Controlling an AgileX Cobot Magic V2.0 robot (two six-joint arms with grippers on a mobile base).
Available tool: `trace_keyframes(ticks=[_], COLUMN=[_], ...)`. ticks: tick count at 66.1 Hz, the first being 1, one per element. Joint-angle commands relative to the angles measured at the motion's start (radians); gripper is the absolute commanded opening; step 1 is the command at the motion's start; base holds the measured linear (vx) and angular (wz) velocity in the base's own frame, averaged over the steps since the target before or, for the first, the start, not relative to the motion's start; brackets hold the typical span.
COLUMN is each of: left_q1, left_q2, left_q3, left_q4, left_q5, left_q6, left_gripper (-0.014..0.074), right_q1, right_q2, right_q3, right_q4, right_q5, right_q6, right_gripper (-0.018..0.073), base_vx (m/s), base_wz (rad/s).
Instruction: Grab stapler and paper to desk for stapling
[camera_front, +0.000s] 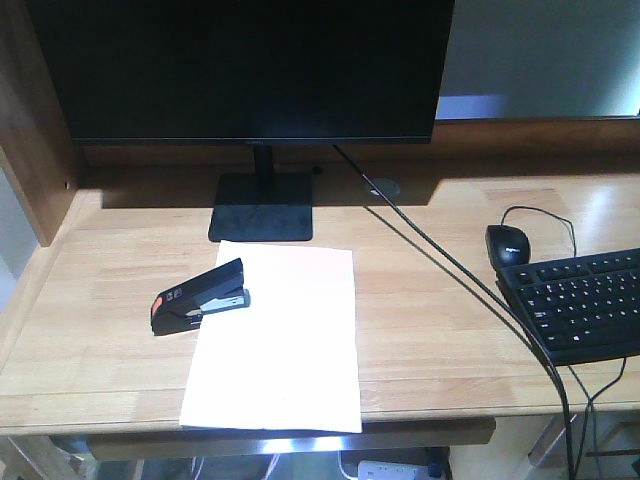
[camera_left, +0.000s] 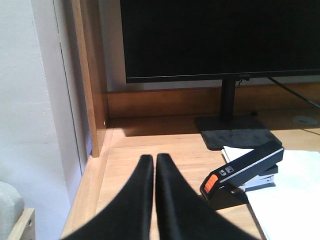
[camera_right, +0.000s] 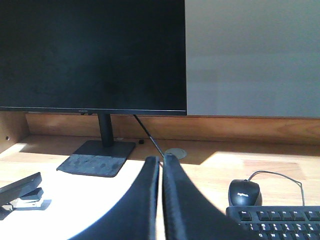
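The paper (camera_front: 275, 340) lies flat on the desk (camera_front: 100, 310), its long side running from the monitor stand (camera_front: 262, 206) at 12 o'clock down to the desk's front edge at 6 o'clock, where its near corners reach the metal strip. The stapler (camera_front: 200, 298) sits at the sheet's 9 o'clock side, its front end resting over the paper's left edge and its orange-patched rear pointing out toward 8 o'clock on bare wood; its top arm is raised at a slant above the base. From the left wrist view, the left gripper (camera_left: 154, 159) is clenched, its two black fingers pressed together with only a thin seam between them, holding nothing, and it is held level in front of the desk with the stapler (camera_left: 245, 172) at about its 2 o'clock, apart from it. From the right wrist view, the right gripper (camera_right: 161, 160) is likewise closed tight and empty, held level in front of the desk, with the stapler (camera_right: 22, 192) at its 9 o'clock. A mouse (camera_front: 508, 243) and a keyboard (camera_front: 585, 300) sit at the desk's 3 o'clock side, well apart from the paper, and a black cable (camera_front: 450, 265) runs diagonally between them and the sheet.
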Motion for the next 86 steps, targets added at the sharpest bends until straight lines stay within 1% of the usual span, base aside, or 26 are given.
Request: trace_keyframes(ticks=[1,86], left_q1=[-0.003,-0.003], left_q2=[-0.015,-0.014], left_q3=[0.028,0.028], left_q4=[-0.043,-0.041], left_q5=[-0.078,-0.077], left_q6=[0.0,-0.004], left_gripper=[-0.0007,-0.0007], right_q1=[-0.003,-0.003], right_q2=[0.006,0.006], right_q3=[-0.027,-0.027], right_q4=[-0.012,-0.012], right_q5=[-0.068,-0.068], right_q6=[-0.003,-0.003], right_gripper=[-0.0009,-0.0009], base_vx=[0.0,0.0], base_wz=[0.0,0.0])
